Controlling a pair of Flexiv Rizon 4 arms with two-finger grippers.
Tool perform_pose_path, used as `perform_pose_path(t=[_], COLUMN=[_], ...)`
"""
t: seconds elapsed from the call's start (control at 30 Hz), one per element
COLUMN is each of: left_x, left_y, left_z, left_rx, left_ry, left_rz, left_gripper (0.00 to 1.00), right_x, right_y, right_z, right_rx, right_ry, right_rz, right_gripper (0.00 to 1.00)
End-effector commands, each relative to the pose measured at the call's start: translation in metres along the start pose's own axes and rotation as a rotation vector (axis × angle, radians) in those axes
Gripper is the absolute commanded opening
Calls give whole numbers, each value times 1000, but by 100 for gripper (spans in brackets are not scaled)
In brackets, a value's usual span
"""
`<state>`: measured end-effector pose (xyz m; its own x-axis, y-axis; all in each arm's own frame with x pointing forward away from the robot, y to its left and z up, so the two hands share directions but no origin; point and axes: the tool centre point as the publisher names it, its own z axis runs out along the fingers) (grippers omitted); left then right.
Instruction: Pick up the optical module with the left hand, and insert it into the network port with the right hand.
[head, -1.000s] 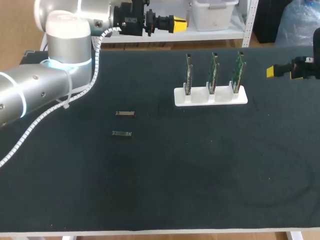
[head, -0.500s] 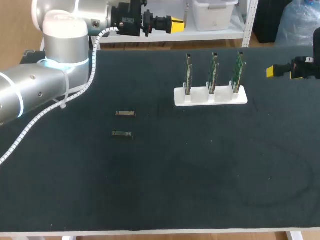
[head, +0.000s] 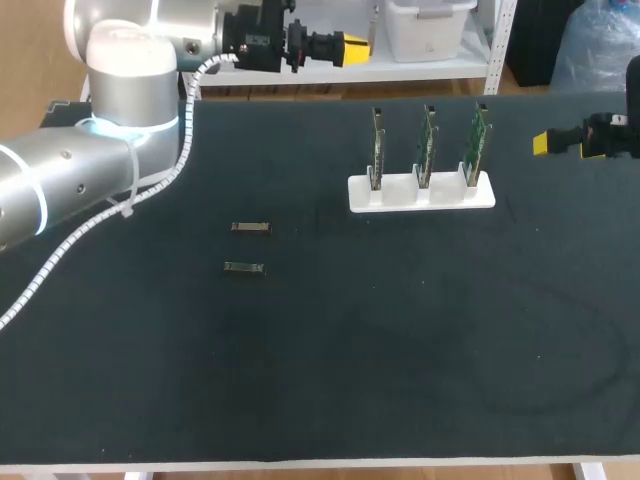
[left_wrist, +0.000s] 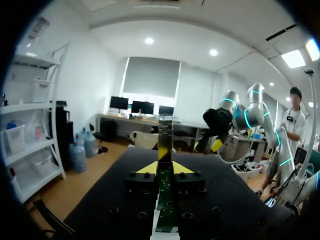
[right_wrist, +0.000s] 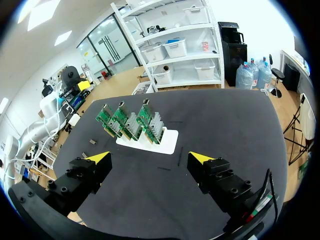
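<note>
My left gripper (head: 352, 46) hangs above the table's far edge, left of the middle, fingers pointing right. In the left wrist view the left gripper (left_wrist: 161, 167) is shut on a slim optical module (left_wrist: 165, 132) that sticks out ahead of the yellow tips. Two more optical modules (head: 251, 227) (head: 244, 267) lie on the black table (head: 400, 330), left of centre. A white holder (head: 421, 192) carries three upright green port boards (head: 426, 145). My right gripper (head: 552, 143) stays at the right edge, open and empty (right_wrist: 150, 160), with the holder (right_wrist: 165, 142) ahead of it.
The black mat covers the whole table; its near half and right side hold nothing but faint marks. My left arm's grey links and white cable (head: 120, 200) stretch over the table's left rear corner.
The left arm and its gripper shifted slightly to the left a second ago, then held still. The right arm and the modules on the table have not moved.
</note>
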<state>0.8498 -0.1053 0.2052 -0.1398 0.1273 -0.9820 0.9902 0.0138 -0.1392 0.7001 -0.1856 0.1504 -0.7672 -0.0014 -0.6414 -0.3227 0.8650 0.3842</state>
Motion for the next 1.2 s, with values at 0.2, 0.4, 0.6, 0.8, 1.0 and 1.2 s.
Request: perform_pose_path(t=[0.2, 0.4, 0.6, 0.8, 1.0, 1.2], left_x=[0, 0, 0, 0, 0, 0], left_y=[-3, -3, -3, -3, -3, -3], left_z=[-1, -1, -1, -1, -1, -1], left_rx=[-7, -7, -7, -7, -7, -7], left_ry=[0, 0, 0, 0, 0, 0], left_rz=[0, 0, 0, 0, 0, 0], left_gripper=[0, 0, 0, 0, 0, 0], right_x=[0, 0, 0, 0, -8, -27], right_y=[1, 1, 1, 6, 10, 1], right_z=[0, 0, 0, 1, 6, -3], right_rx=[4, 4, 4, 4, -50, -183], right_ry=[-1, -1, -1, 5, 41, 89], right_rz=[1, 1, 1, -20, -118, -281], right_gripper=[100, 100, 100, 100, 100, 100])
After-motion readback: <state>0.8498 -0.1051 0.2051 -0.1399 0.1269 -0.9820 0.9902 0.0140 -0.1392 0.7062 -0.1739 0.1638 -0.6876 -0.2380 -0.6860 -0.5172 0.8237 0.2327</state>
